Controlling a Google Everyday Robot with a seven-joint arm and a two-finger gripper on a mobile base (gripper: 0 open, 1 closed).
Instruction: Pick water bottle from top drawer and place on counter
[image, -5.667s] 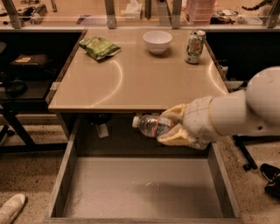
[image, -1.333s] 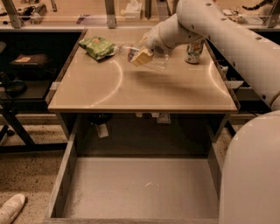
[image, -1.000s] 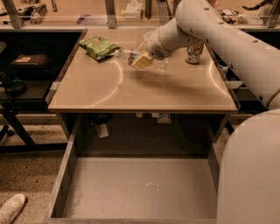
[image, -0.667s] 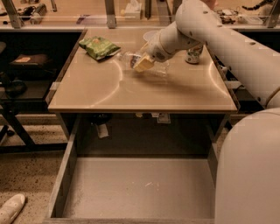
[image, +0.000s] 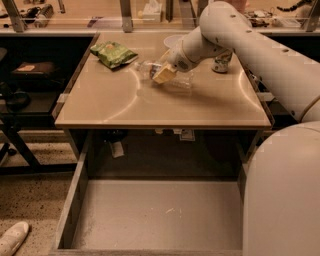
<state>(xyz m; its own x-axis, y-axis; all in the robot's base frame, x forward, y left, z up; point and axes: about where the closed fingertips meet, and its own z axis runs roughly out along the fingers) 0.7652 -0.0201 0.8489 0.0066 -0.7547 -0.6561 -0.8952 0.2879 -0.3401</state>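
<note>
The claw (image: 163, 74) hangs low over the far middle of the counter (image: 125, 106), its pale yellow fingers (image: 165, 76) loosening around the water bottle (image: 181, 81). The bottle lies nearly on its side in the grip, one clear end poking out to the left of the fingers and the crinkled body stretching to the right. It sits very close to the glossy tan surface, but whether it touches cannot be made out.

The white arm (image: 260, 45) reaches in from the right side and bends down to the claw. Behind the wrist, a white bowl (image: 172, 40) shows only part of its rim. A drink can (image: 221, 64) stands to the right of the claw, half hidden by the arm. A green snack bag (image: 113, 52) lies on the far left part of the counter, right next to the bottle.

Below the counter's front edge, the top drawer (image: 150, 215) is pulled out toward the camera, showing its flat grey bottom and low side walls. A white shoe (image: 12, 239) rests on the speckled floor at the lower left.
</note>
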